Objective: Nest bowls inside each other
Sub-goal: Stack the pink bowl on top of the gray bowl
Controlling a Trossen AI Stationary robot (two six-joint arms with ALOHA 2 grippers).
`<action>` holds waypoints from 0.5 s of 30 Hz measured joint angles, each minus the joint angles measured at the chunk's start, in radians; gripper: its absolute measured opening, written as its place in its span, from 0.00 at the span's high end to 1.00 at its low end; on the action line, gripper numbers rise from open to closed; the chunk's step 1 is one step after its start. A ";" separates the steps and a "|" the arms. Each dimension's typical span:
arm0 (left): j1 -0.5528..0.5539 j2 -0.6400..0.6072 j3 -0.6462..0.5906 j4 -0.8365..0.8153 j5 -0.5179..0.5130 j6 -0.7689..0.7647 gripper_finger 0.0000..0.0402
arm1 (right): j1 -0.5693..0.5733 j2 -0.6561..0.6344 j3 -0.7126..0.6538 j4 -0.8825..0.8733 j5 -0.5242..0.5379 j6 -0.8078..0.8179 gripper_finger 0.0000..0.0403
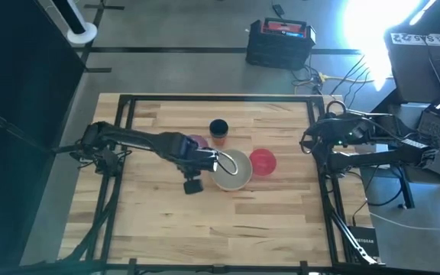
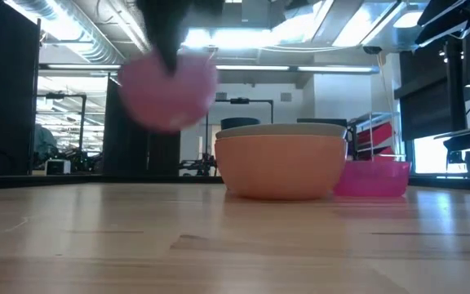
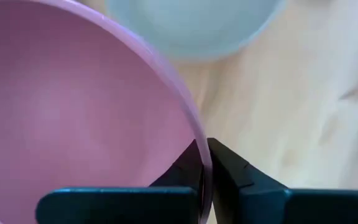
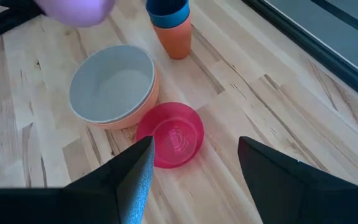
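My left gripper (image 3: pixel 204 144) is shut on a pale pink bowl (image 2: pixel 168 90), which hangs above the table to the left of the stack. In the high view only a small part of the pink bowl (image 1: pixel 197 141) shows past the arm. A whitish-grey bowl (image 4: pixel 110 84) sits inside an orange bowl (image 4: pixel 149 93) at the table's middle. A red bowl (image 4: pixel 169 137) stands on the table just right of the stack. My right gripper (image 4: pixel 194 142) waits open at the table's right edge, holding nothing. My left gripper pinches the pink bowl's rim (image 3: pixel 199 149), one finger (image 3: pixel 182 171) inside the bowl and the other finger (image 3: pixel 235 171) outside. The fingers come from above, pointing steeply down. The bowl is lifted clear of the table and hangs below the fingers.
A dark blue cup stacked in an orange-red cup (image 1: pixel 219 131) stands just beyond the bowls. A black frame (image 1: pixel 128 103) runs around the wooden table. Bare wood lies along the near side (image 1: pixel 220 221).
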 joint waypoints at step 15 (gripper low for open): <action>0.000 0.319 0.366 0.027 -0.031 0.105 1.00 | 0.000 0.000 0.000 0.001 0.025 -0.002 0.46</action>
